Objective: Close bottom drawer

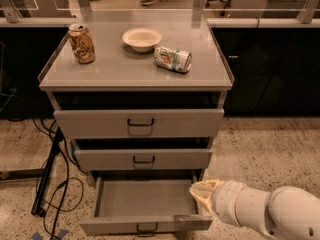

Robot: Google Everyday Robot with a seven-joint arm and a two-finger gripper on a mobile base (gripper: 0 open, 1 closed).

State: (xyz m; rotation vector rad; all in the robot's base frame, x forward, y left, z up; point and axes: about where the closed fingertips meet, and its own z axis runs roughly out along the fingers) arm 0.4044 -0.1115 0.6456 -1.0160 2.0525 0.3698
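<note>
**Gripper.** Nearest you, the arm (270, 216) reaches in from the lower right. The gripper (204, 193) at its end sits low, over the right front corner of the bottom drawer (110, 227). The jaws are shut. The tip shows only as a pale lump, and nothing is seen held in it. Whether it touches the drawer cannot be told either.

**Bottom drawer.** It stands well out of the desk (210, 79), with its floor bare and its front panel facing you.
- Its long axis runs left to right across the view, and its travel runs front to back, away from you.
- The small dark handle (146, 228) is at the middle of the panel, left of the gripper and slightly nearer you.
- The gripper appears above and just behind the panel's right end, not in front of it.

**Judgement.** To send the drawer home, you need the gripper on the near side of the panel, then driven away from you. A push from its present place would not bear squarely on the panel. A push at the right end alone may skew the drawer.

**Behind.** The middle drawer (144, 159) and top drawer (140, 123) both appear pushed in. Farthest, on the desk top, stand an upright can (81, 43) and a bowl (142, 38), with a second can lying on its side (173, 59).
</note>
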